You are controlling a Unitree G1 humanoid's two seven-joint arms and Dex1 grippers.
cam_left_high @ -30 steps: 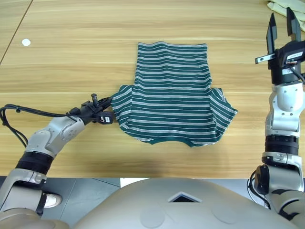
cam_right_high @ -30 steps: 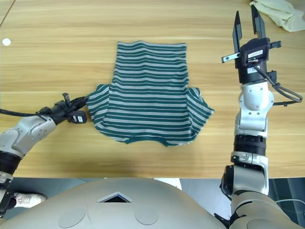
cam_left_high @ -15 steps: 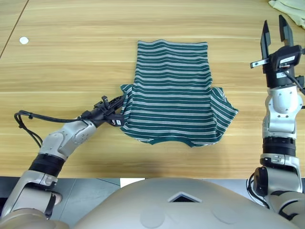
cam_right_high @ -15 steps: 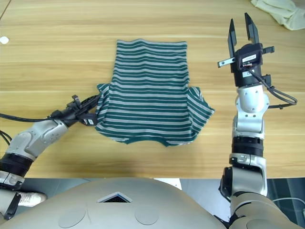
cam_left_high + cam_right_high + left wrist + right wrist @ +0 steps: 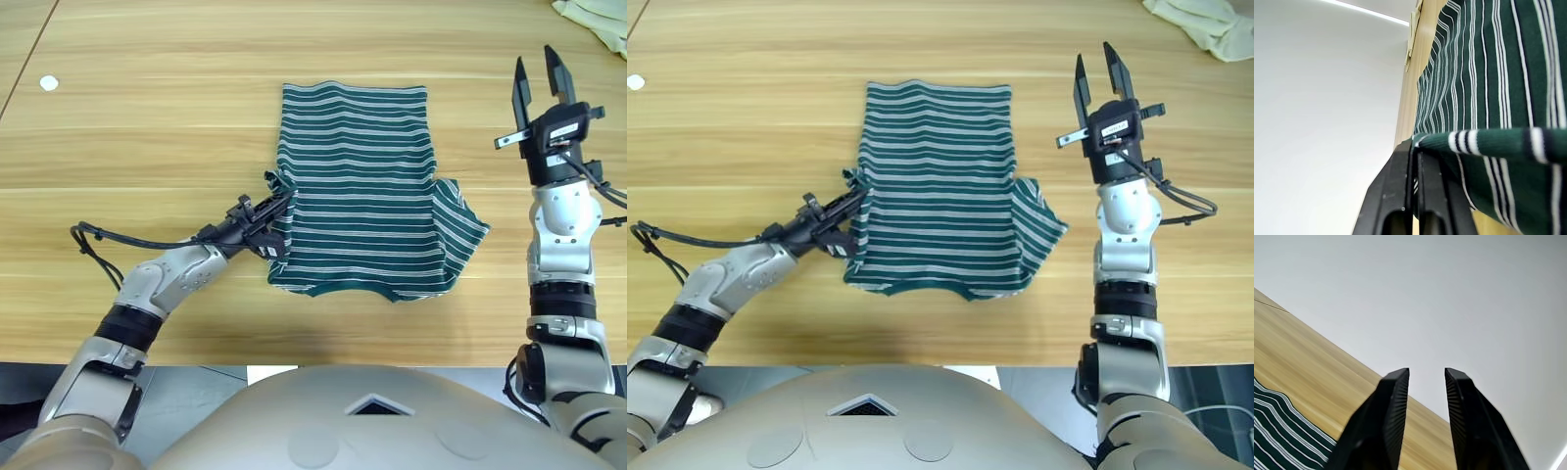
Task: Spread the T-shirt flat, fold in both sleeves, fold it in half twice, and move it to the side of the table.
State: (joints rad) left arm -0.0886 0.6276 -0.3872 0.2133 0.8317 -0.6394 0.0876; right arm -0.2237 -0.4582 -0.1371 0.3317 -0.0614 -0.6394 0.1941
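- Left eye view: the T-shirt (image 5: 353, 186) lies on the table (image 5: 147, 127) at the middle of the frame. It is green with thin white stripes, its straight edge toward the top and its sleeves nearer the bottom.
- The right sleeve (image 5: 460, 220) is spread on the wood toward the right. The left sleeve (image 5: 277, 213) is bunched and raised at the shirt's left edge.
- The left gripper (image 5: 279, 196) is clenched on that left sleeve. In the left wrist view its two black fingers (image 5: 1396, 186) press together with the striped cuff pinched between them.
- The left arm comes in from the lower left of the frame, its forearm slanting up to the right, low over the table.
- The right gripper (image 5: 540, 76) stands at the upper right, well apart from the shirt. Its fingers point up the frame, parted and holding nothing, with the forearm upright beneath.
- A pale cloth (image 5: 593, 18) lies in the top right corner, and a small white dot (image 5: 49, 83) sits at the upper left.
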